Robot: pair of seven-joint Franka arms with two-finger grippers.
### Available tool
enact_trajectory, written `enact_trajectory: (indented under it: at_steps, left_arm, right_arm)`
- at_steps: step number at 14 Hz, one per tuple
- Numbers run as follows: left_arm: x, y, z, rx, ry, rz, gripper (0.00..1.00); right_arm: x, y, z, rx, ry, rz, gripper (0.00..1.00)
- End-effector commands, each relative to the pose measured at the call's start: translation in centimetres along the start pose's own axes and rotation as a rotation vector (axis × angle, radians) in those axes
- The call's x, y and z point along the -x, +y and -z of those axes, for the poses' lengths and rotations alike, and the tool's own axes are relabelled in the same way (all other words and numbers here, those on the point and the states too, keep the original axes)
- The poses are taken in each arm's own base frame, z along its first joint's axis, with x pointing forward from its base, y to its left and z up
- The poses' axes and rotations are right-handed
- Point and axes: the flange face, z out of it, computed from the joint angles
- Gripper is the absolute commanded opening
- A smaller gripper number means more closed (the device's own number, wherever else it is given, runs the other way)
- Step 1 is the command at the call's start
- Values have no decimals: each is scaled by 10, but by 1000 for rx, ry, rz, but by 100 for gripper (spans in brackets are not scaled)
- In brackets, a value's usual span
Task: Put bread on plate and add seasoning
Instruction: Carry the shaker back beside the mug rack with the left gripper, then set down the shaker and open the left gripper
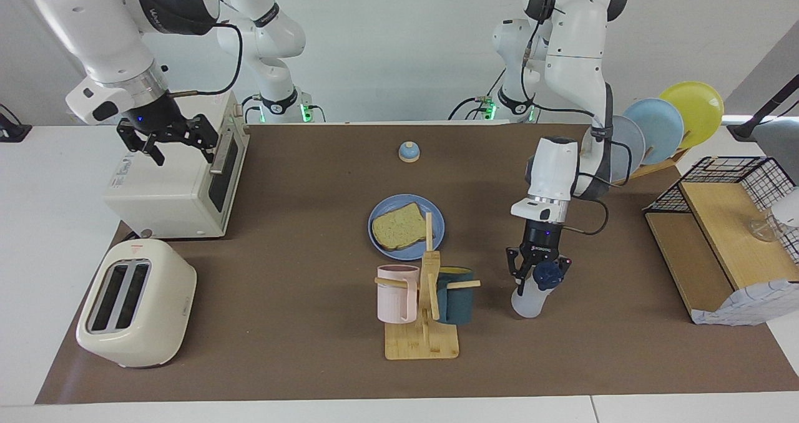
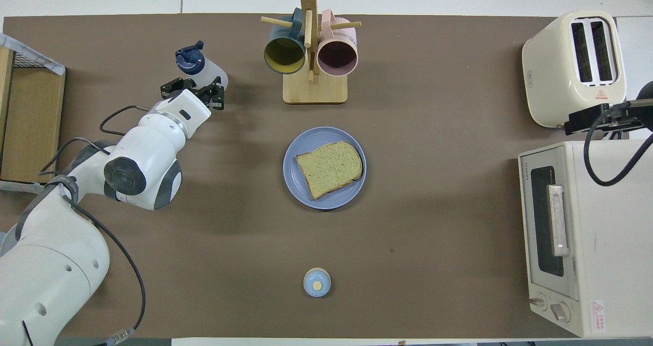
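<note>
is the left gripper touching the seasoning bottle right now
Touching. In the facing view the left gripper is shut on the seasoning bottle just under its navy cap, with no gap showing; the bottle hangs tilted beside the mug rack.

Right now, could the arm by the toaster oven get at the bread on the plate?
Probably yes: the right gripper hangs open over the toaster oven, and bare table lies between it and the bread on the plate.

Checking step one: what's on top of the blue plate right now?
One slice of bread lies flat on the plate, inside its rim. Nothing else shows on it. The plate under the slice is covered; any seasoning on the bread cannot be told.
</note>
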Motion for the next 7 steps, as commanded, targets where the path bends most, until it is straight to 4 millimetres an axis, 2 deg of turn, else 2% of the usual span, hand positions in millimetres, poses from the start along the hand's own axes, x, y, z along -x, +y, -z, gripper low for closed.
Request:
enact_trajectory:
  at_steps: [1,3,4,6,7]
  left_arm:
    - [4,-1,-9,-3,9,-18,0]
    - [5,0,-9,-2,8,-20,0]
    - [5,0,-9,-2,6,-23,4]
    - [7,0,-10,-2,3,-38,23]
    - [7,-2,-10,-4,0,-42,43]
  right_arm:
    - [2,2,1,-9,-2,9,100]
    - [2,2,1,-9,-2,11,100]
    - [2,2,1,-9,-2,11,100]
    - [2,2,1,-9,-2,11,100]
    - [2,2,1,-9,-1,9,100]
